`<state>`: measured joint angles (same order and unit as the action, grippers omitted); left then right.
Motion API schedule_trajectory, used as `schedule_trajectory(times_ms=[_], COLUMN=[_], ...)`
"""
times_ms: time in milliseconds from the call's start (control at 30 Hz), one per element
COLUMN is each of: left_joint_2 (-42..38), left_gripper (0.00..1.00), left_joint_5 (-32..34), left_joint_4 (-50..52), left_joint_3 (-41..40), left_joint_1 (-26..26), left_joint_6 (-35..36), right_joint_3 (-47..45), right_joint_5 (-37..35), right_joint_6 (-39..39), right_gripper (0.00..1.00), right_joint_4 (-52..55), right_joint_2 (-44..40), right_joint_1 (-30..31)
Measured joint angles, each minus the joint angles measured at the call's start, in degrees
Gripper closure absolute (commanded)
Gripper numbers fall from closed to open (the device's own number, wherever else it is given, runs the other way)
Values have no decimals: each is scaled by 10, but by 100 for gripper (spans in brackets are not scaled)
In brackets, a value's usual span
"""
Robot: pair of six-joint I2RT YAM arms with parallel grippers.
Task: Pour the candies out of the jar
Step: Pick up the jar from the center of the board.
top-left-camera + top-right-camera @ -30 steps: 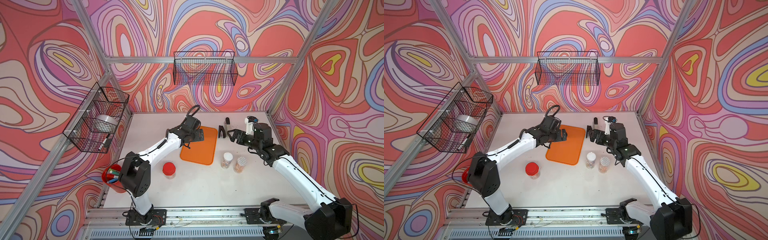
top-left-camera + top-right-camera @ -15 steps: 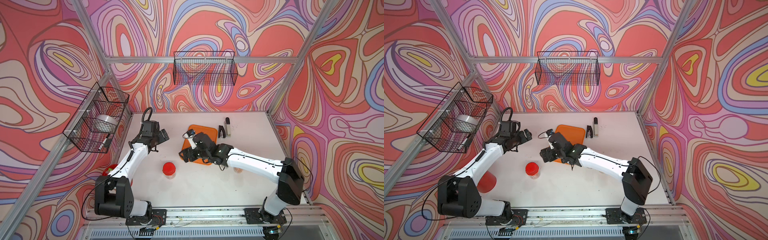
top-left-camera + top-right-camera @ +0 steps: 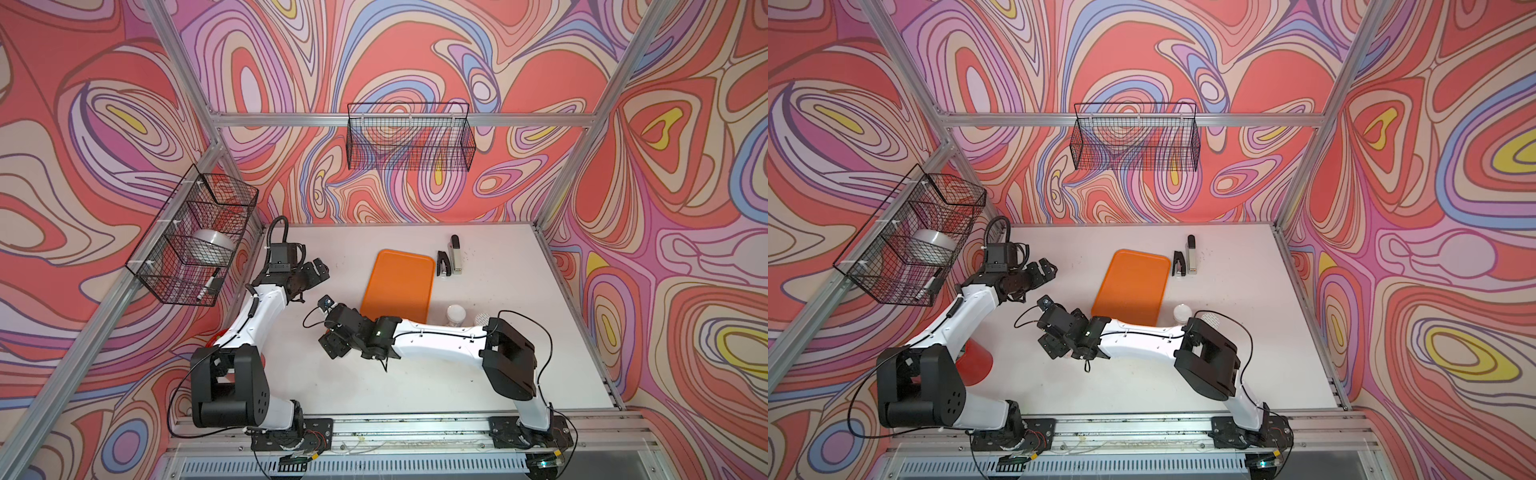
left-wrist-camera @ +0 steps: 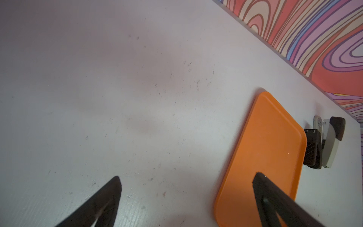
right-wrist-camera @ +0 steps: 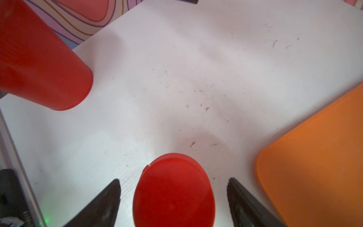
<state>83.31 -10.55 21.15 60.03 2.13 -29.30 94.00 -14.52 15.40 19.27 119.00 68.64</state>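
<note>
We see the jar (image 5: 173, 190) only in the right wrist view, from above: a round, glossy red lid. Its body is hidden beneath, so we cannot tell whether it holds candies. It stands on the white surface (image 3: 478, 374) between the red cup (image 5: 39, 59) and the orange tray (image 5: 314, 157), apart from both.

The right pincer (image 5: 174, 182) straddles the lid with its 2 fingers spread. A strip of bare surface shows on each side, so it is open and grips nothing. The left pincer (image 4: 186, 176) gapes wide above bare surface, holding nothing, with 1 finger in front of the tray's long edge.

Beyond the lid the surface lies open. The cup stands near the surface's left edge, and the tray's rounded corner is near 1 right finger.

In both top views the right arm covers the jar. They alone show 2 white-lidded jars (image 3: 455, 313) by the tray's near corner. 2 staplers (image 3: 451, 259) lie just beside its far corner.
</note>
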Motion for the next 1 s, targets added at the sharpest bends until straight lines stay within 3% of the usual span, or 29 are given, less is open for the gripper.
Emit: schedule_trajectory(times_ms=[233,433,633,1000], left_joint_2=[9,9,9,8], left_gripper=[0,0,1,0], left_joint_5=[-21,-26,-26,-71], left_joint_4=[0,0,0,-33], left_joint_3=[0,0,0,-3], left_joint_1=[5,5,5,5], left_joint_6=[0,0,2,7], right_joint_3=[6,6,-4,-50], right_joint_5=[-26,-32,-32,-6], right_joint_6=[-1,1,3,19], right_gripper=[22,45,56,61], right_joint_4=[-3,-10,-25,14], right_joint_2=[34,34,31,-33], right_joint_1=[0,0,0,-21])
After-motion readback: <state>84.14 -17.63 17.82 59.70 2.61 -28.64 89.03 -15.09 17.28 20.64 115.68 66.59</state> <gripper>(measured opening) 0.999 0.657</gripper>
